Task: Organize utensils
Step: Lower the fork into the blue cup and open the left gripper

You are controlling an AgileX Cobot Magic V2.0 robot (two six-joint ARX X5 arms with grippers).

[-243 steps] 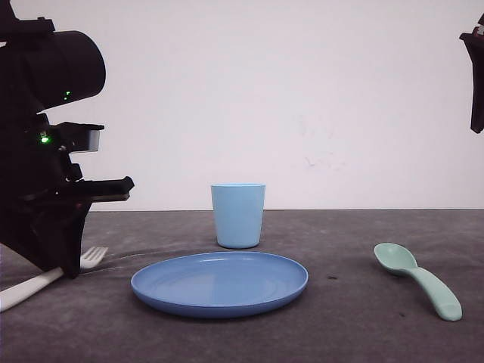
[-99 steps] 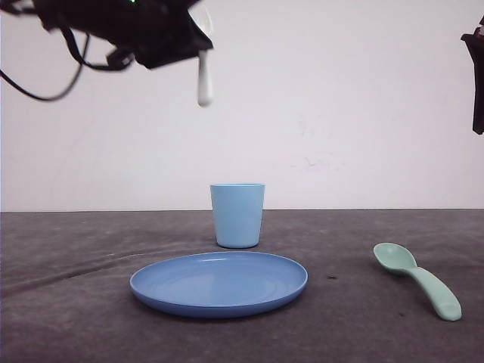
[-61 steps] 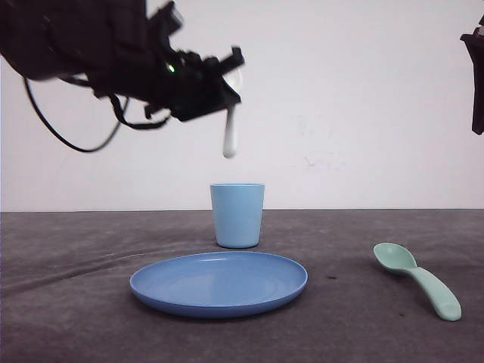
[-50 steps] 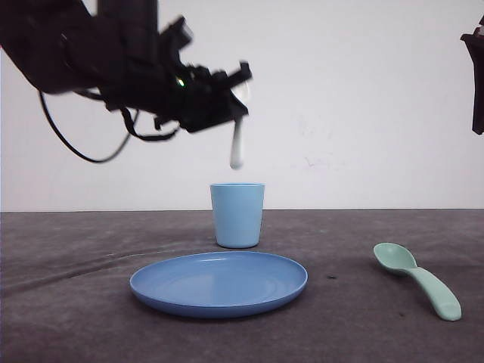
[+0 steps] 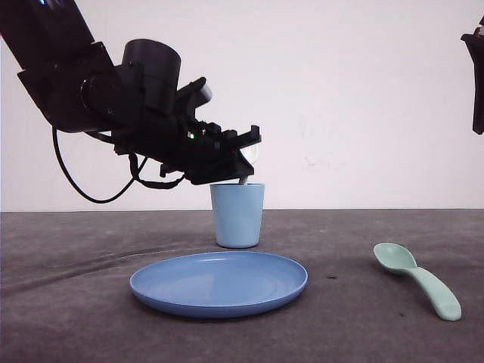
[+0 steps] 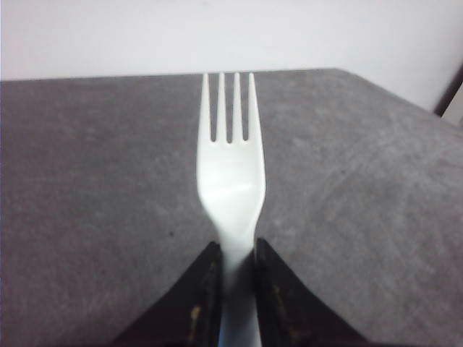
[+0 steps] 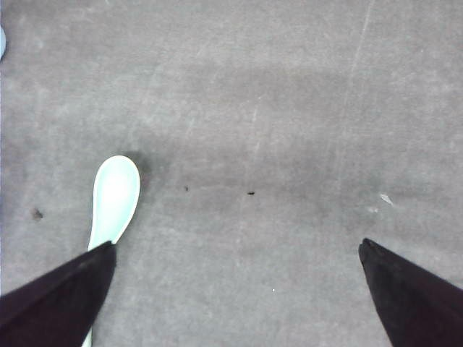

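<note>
Table (image 5: 68,318): dark grey, all items but the fork on it. Left arm (image 5: 91,87) reaches in from 10 o'clock of the front view, angled down toward centre. Plate (image 5: 219,283) sits front centre, nothing on it. Cup (image 5: 237,215) stands upright just behind the plate, at its 12 o'clock.

Left gripper (image 5: 246,162) is right over the cup rim, jaws narrow, pinched on the fork (image 6: 230,181) handle. Wrist view shows the four tines pointing away from the fingers (image 6: 202,303), handle clamped between them. In the front view the fork (image 5: 248,160) shows as a pale bit at the gripper tip, its lower end at or just inside the cup mouth; can't tell how deep.

Spoon (image 5: 420,281) lies flat on the table at 3 o'clock of the plate, well apart from it, bowl toward the cup side, handle toward the front edge. Right wrist view has the spoon (image 7: 114,195) bowl near one finger (image 7: 58,289). Right gripper (image 7: 239,289) is high above the table, jaws wide, holding nothing.

Progress, judged: roughly half. Fork is picked and positioned at the cup, not yet released. Left: drop the fork in, then the spoon, untouched so far, likely a job for the right arm.
</note>
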